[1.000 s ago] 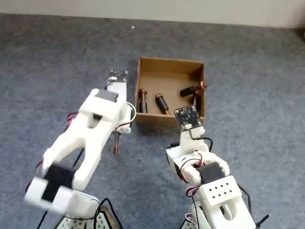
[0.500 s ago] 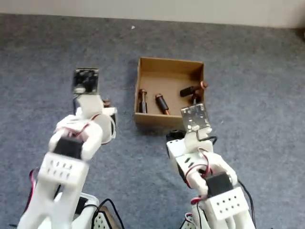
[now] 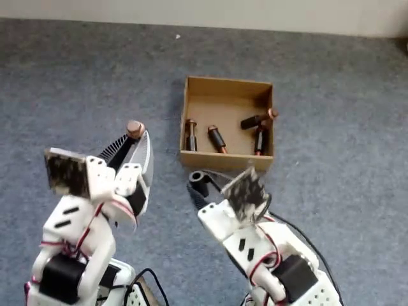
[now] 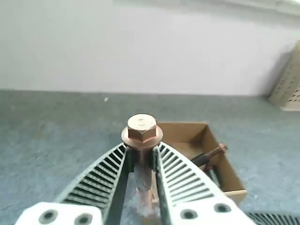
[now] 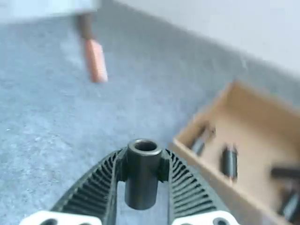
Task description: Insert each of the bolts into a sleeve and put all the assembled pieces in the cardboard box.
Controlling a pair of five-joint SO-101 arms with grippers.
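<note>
Left claw (image 4: 141, 154) clamping bolt (image 4: 141, 131), right claw (image 5: 143, 158) clamping sleeve (image 5: 141, 185)

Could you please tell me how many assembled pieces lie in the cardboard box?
4 assembled pieces in the cardboard box: one at its left wall, one beside it, two at its right wall. None looks hidden.

Open carpet (image 3: 171, 199) lies between the left gripper (image 3: 136, 137), clamping a bolt (image 3: 134, 129), and the right gripper (image 3: 201, 186), clamping a sleeve (image 3: 196, 179). In the cardboard box (image 3: 226, 81), four assembled pieces (image 3: 217, 139) crowd the near half; the far half offers room
</note>
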